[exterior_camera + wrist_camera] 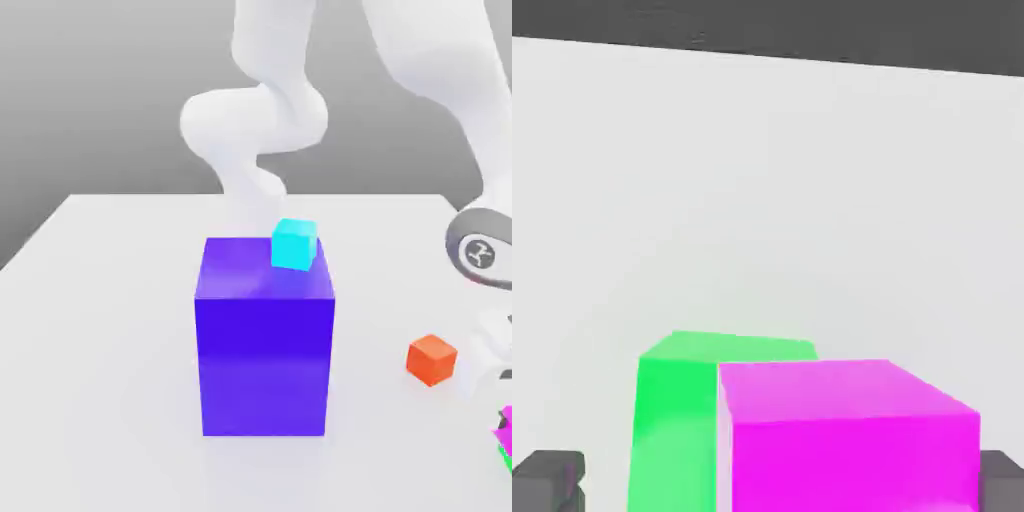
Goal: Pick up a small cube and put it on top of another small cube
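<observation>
The magenta small cube (847, 440) lies between the fingers of my gripper (774, 485), and the green small cube (672, 420) is directly behind and under it, touching it. One dark fingertip (547, 478) stands well apart from the magenta cube, while the other fingertip (1004, 480) is right beside it, so the gripper is open. At the exterior view's right edge, a sliver of the magenta cube (506, 424) shows above a sliver of the green cube (506, 456), under my arm's wrist (480, 250).
A big blue-purple block (264, 345) stands mid-table with a cyan small cube (295, 243) on its top far corner. An orange-red small cube (432, 359) rests on the white table (100, 350) between the block and my hand.
</observation>
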Controlling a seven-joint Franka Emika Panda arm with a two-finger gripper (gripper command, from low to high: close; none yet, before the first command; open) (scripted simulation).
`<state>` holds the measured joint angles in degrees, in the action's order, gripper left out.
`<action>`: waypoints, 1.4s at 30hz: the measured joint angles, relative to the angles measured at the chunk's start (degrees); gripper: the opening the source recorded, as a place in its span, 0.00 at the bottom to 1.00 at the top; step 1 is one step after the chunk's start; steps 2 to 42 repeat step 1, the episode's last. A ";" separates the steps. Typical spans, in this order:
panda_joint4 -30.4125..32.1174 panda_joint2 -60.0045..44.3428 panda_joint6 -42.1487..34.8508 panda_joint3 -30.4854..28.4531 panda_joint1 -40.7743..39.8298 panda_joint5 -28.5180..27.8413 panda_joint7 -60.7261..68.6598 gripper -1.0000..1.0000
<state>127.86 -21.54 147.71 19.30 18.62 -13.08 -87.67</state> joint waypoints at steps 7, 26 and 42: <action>0.12 1.89 -1.68 0.70 -0.42 1.21 0.84 1.00; 0.12 1.89 -1.68 0.70 -0.42 1.21 0.84 1.00; 0.12 1.89 -1.68 0.70 -0.42 1.21 0.84 1.00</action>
